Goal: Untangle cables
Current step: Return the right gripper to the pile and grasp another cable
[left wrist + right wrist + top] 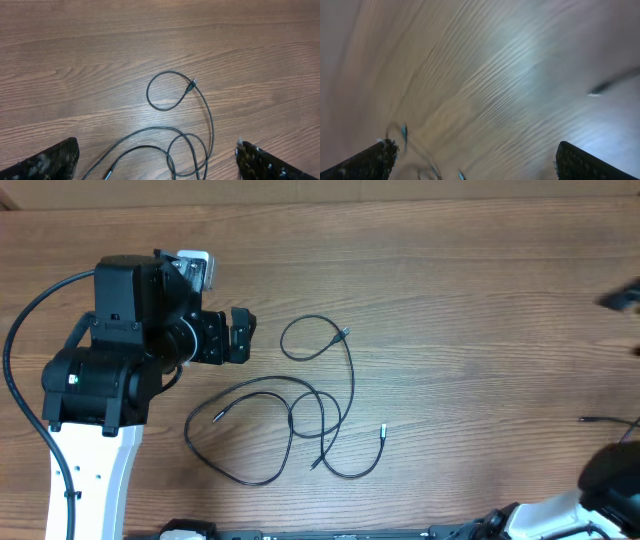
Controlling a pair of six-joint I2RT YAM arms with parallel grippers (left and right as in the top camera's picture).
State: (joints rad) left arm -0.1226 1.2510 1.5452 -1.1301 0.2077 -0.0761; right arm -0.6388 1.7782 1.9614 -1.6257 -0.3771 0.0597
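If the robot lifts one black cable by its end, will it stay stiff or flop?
Probably floppy: the cables lie in loose curls on the table. Likely light, being so thin. Where loops cross, the rest may drag along.

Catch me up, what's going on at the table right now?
Two arms are working on the cables, which lie in loose, overlapping loops on the table, not yet all separated. The left gripper hovers open just beside the loops, holding nothing. The right gripper is open and empty too, off to the right side; its wrist view is motion-blurred.
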